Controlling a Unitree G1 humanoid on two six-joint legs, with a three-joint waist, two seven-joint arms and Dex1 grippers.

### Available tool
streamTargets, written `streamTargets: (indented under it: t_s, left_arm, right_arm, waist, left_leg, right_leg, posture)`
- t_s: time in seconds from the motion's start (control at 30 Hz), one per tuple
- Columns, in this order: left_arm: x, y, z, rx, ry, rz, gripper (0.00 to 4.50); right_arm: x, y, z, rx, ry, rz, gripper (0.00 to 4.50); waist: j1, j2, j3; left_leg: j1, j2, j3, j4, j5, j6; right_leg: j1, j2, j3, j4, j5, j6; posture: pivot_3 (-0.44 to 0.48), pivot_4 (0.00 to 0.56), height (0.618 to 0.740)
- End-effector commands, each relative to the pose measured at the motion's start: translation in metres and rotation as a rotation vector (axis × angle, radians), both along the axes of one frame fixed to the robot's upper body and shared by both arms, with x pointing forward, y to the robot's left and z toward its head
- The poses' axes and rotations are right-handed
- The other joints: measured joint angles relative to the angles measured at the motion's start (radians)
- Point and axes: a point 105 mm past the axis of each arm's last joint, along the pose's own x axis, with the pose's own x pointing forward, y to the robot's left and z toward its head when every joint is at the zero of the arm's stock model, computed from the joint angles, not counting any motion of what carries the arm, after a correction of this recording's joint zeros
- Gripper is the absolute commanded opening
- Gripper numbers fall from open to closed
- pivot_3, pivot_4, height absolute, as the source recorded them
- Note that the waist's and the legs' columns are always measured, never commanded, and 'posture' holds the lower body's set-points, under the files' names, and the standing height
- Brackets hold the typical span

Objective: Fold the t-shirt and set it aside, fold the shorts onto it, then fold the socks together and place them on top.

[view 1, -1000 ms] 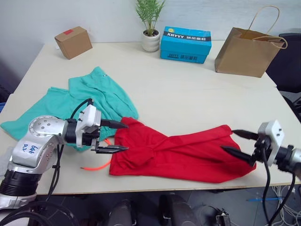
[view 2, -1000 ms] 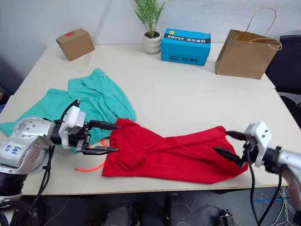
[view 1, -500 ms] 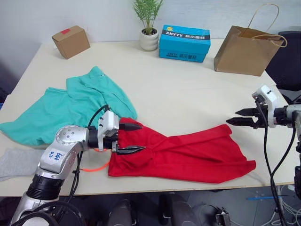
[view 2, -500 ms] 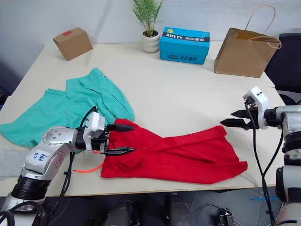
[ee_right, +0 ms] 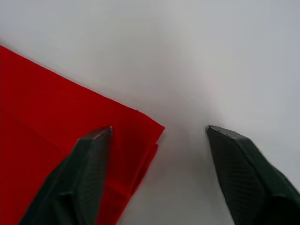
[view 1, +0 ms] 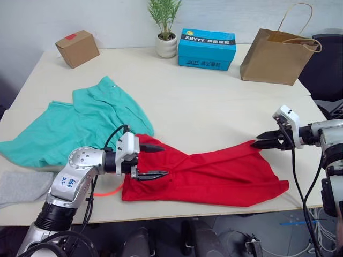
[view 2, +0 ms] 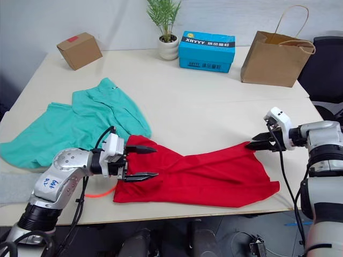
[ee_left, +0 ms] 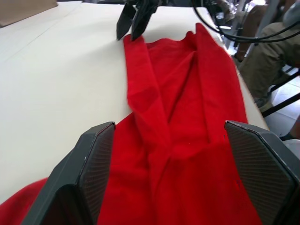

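Handling limp, light t-shirt [view 1: 214, 174]: best pinched at corners. Left gripper [view 1: 155, 160] open over near end; right gripper [ee_right: 157, 136] open, straddling far corner, empty.

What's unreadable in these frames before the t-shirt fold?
- Light grey sock: cut off by the left eye view's edge; one or two, unclear.
- Neon orange drawstring: mostly hidden under the left hand and the bright red cloth t-shirt.
- T-shirt neckline: lost in bunched folds.
- Teal-green cloth shorts waistband: not discernible.
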Motion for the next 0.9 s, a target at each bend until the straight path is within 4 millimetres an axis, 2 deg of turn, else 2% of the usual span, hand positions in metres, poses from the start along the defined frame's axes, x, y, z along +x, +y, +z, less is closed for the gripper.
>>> streamTargets:
  t_s: [0.03,0.2,0.23,0.33,0.43,0.63,0.8,0.9]
  left_arm:
    - [0.000,-0.002,0.010,-0.027,-0.049,-0.022,3.90]
    - [0.001,-0.005,0.017,-0.088,-0.104,-0.044,3.90]
    - [0.002,-0.005,0.018,-0.088,-0.098,-0.051,3.90]
    - [0.001,-0.005,0.019,-0.115,-0.066,-0.058,3.90]
    - [0.000,-0.004,0.018,-0.111,-0.061,-0.061,3.90]
    - [-0.002,-0.001,0.014,-0.120,-0.032,-0.039,3.90]
    - [0.000,0.001,0.010,-0.096,-0.020,-0.045,3.90]
    - [0.001,0.001,0.011,-0.101,-0.015,-0.040,3.90]
  right_arm:
    - [-0.003,0.001,0.008,0.029,-0.025,0.038,1.84]
    - [-0.004,0.000,0.016,0.020,-0.100,0.067,0.14]
    - [-0.005,0.000,0.020,0.009,-0.121,0.085,0.06]
    - [-0.011,-0.005,0.031,-0.017,-0.224,0.138,0.06]
    - [-0.015,-0.008,0.035,-0.027,-0.280,0.144,0.06]
    - [-0.031,-0.013,0.031,-0.076,-0.483,0.173,0.06]
    - [-0.053,-0.007,0.008,-0.129,-0.663,0.234,0.06]
    - [-0.054,-0.008,0.010,-0.129,-0.754,0.182,0.06]
  waist:
    - [0.000,0.000,0.000]
    - [0.001,0.000,0.000]
    - [0.000,0.000,0.000]
    - [0.001,0.000,0.000]
    - [0.002,0.000,0.000]
    - [0.005,0.000,0.000]
    - [0.006,0.000,0.000]
    - [0.002,0.000,0.000]
  left_leg:
    - [0.000,0.000,0.000,0.000,0.000,0.000]
    - [0.000,0.000,0.000,0.000,0.000,0.000]
    - [0.000,0.000,0.000,0.000,0.000,0.000]
    - [0.000,0.000,0.000,0.000,0.000,0.000]
    - [0.000,0.000,0.000,0.000,0.000,0.000]
    - [0.000,0.000,-0.001,0.000,0.000,0.000]
    - [0.001,0.000,-0.001,0.000,0.000,0.000]
    - [0.001,0.000,-0.001,0.000,0.000,0.000]
  right_leg:
    - [0.000,0.000,0.000,0.000,0.000,0.000]
    - [0.000,0.000,0.000,0.000,0.000,0.000]
    - [0.000,0.000,0.000,0.000,0.000,0.000]
    - [0.000,0.000,0.000,0.000,0.000,0.000]
    - [0.000,0.000,0.000,-0.001,0.000,0.000]
    - [0.001,0.000,0.000,-0.001,0.000,0.000]
    - [0.001,0.000,0.000,-0.001,0.000,0.000]
    - [0.002,0.000,0.000,0.000,0.000,0.001]
  posture:
    - [0.000,0.150,0.740]
    - [0.000,0.150,0.740]
    - [0.000,0.150,0.740]
    - [0.000,0.150,0.740]
    - [0.000,0.150,0.740]
    - [0.000,0.150,0.740]
    - [0.000,0.150,0.740]
    - [0.000,0.150,0.740]
